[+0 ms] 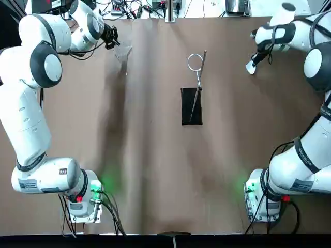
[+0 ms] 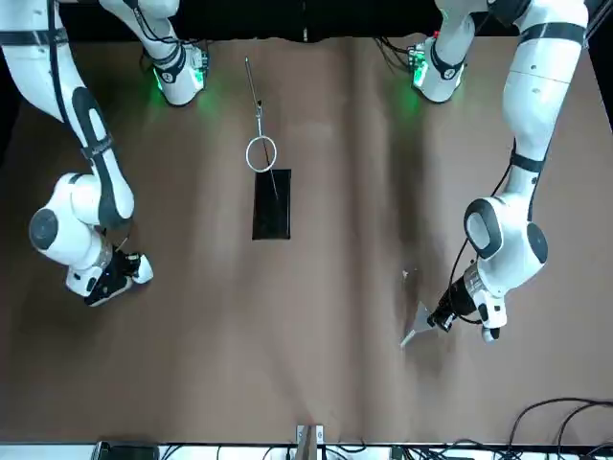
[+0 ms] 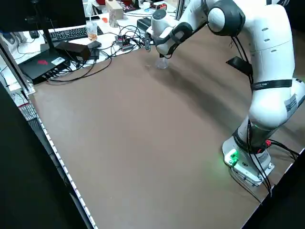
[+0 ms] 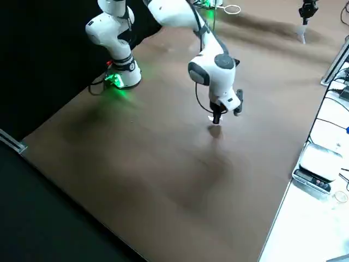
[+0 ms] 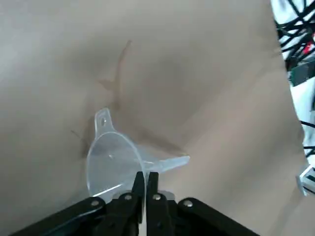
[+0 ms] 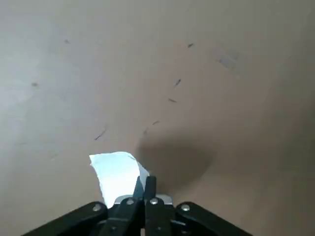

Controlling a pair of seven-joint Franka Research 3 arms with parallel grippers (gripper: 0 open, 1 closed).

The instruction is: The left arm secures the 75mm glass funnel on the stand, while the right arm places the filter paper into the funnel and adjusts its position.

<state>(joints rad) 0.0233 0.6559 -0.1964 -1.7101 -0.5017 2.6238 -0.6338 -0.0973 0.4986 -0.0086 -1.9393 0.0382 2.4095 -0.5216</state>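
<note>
1. While the white and grey left arm (image 1: 31, 113) reaches to the far left part of the brown table (image 1: 155, 170), its black left gripper (image 1: 111, 37) pinches the rim of the small clear glass funnel (image 5: 115, 160).
2. Its two fingers are pressed tight on the glass edge, and the funnel hangs just above the table with its thin stem tilted.
3. On the far right side, the white and grey right arm (image 1: 305, 155) with thin black bands holds its black right gripper (image 6: 145, 189) close over the table.
4. That gripper pinches the small white folded filter paper (image 6: 117, 174) between its closed fingers.
5. Between both arms stands the stand (image 1: 192, 106), with a flat black base plate, a thin metal rod and a small round wire ring (image 1: 195, 62).
6. The funnel and paper are both well apart from the ring.
</note>
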